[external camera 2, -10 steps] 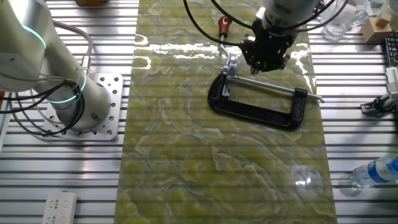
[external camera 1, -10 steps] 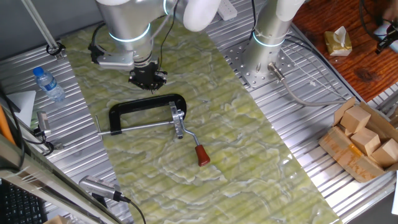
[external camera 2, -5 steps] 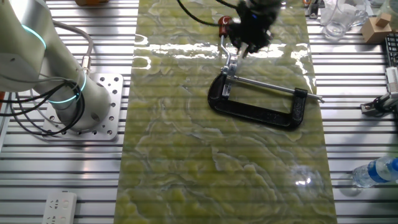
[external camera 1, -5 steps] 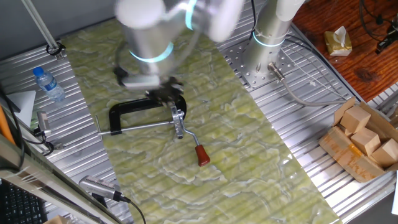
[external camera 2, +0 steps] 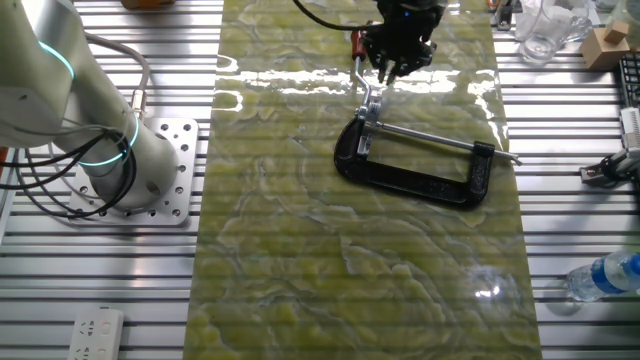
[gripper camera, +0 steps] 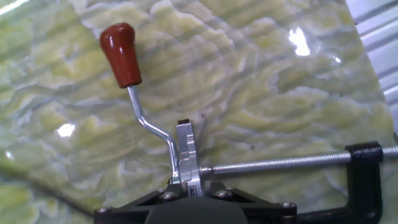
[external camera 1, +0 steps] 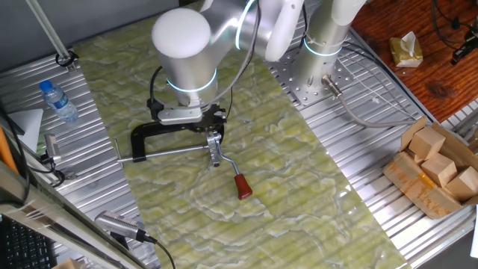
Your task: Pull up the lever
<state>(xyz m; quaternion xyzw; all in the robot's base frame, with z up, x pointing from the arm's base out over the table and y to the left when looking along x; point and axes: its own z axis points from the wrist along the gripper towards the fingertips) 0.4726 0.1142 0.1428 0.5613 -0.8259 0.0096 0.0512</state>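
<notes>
The black C-shaped clamp (external camera 1: 142, 138) lies flat on the green marbled mat, with its long silver rod (external camera 1: 168, 152) across the opening. The lever (external camera 1: 231, 169), a thin bent silver arm with a dark-red knob (external camera 1: 243, 187), sticks out from the clamp's silver head and lies low on the mat. My gripper (external camera 1: 211, 128) hangs right over that silver head, short of the knob. In the other fixed view my gripper (external camera 2: 388, 70) is between the knob (external camera 2: 357, 40) and the clamp (external camera 2: 410, 180). The hand view shows the knob (gripper camera: 120, 53), lever arm (gripper camera: 146, 119), head (gripper camera: 186, 152) and my gripper (gripper camera: 189, 194); its opening is unclear.
A water bottle (external camera 1: 58, 101) lies at the mat's left. A second arm's base (external camera 1: 317, 63) stands at the back right. Wooden blocks in a box (external camera 1: 437, 168) are at the right. Cables and tools (external camera 1: 123, 228) lie by the front-left edge.
My arm has swung from behind the clamp over to its silver head, closer to the lever. The clamp and lever have not moved.
</notes>
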